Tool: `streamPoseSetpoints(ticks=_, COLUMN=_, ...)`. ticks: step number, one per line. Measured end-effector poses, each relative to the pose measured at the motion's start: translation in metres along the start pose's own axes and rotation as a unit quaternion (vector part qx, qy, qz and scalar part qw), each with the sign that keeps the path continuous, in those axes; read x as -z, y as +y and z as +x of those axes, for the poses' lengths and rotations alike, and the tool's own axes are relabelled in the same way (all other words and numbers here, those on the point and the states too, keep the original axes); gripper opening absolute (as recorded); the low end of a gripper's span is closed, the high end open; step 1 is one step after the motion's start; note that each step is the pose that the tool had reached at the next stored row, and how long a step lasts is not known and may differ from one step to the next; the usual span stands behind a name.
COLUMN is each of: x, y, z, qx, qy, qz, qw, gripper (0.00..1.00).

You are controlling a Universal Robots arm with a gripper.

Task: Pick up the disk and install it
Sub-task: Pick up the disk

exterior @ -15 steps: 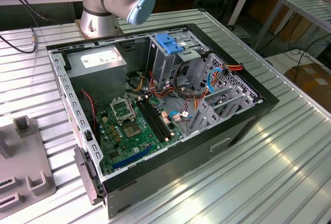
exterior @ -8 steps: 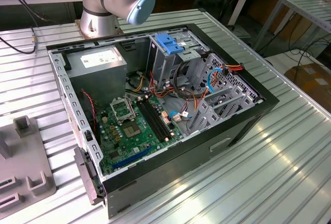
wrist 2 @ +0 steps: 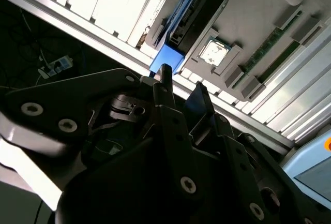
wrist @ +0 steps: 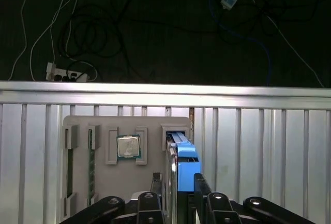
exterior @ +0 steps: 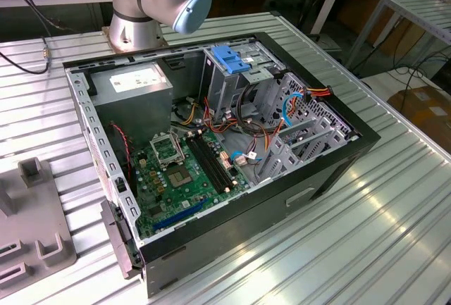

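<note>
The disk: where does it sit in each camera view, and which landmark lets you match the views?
Exterior view: the grey tray lies by the exterior view's left edge, beside the computer case.
First wrist view: the disk stands on edge in that tray, beside the processor chip.
Second wrist view: the disk's blue bracket faces the camera, the chip beside it.
Shared landmark: the grey tray.
</note>
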State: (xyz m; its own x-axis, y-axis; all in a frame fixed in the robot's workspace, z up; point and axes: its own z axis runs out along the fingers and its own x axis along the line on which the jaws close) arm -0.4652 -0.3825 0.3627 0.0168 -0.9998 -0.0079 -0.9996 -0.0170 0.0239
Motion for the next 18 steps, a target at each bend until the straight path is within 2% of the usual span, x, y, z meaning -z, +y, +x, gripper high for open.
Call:
streamPoseSetpoints(ticks=6, x=-0.0020, y=-0.0001, z=-0.0005, qx=-0.005, qy=-0.0001, qz=0.0000, qw=0.99999, gripper=0.39)
streamPoseSetpoints(ticks=8, x=-0.0050, y=-0.0005, z=-0.0008, qx=-0.016, qy=-0.0004, qz=0.0002, qw=0.99988, gripper=0.51)
streamPoseSetpoints(ticks=9, x=-0.0061, y=-0.0007, z=-0.0008, qx=-0.019, qy=-0.0004, qz=0.0002, qw=0.99983, gripper=0.51)
streamPoseSetpoints(ticks=10, x=-0.0078, y=-0.0009, z=-0.0010, qx=-0.023, qy=-0.0005, qz=0.0002, qw=0.99974, gripper=0.57)
streamPoseSetpoints(ticks=15, x=-0.0160, y=-0.0016, z=-0.0013, qx=-0.038, qy=-0.0009, qz=0.0004, qw=0.99928, gripper=0.57)
streamPoseSetpoints(ticks=18, x=-0.0225, y=-0.0019, z=-0.0012, qx=-0.039, qy=-0.0009, qz=0.0003, qw=0.99922, gripper=0.57)
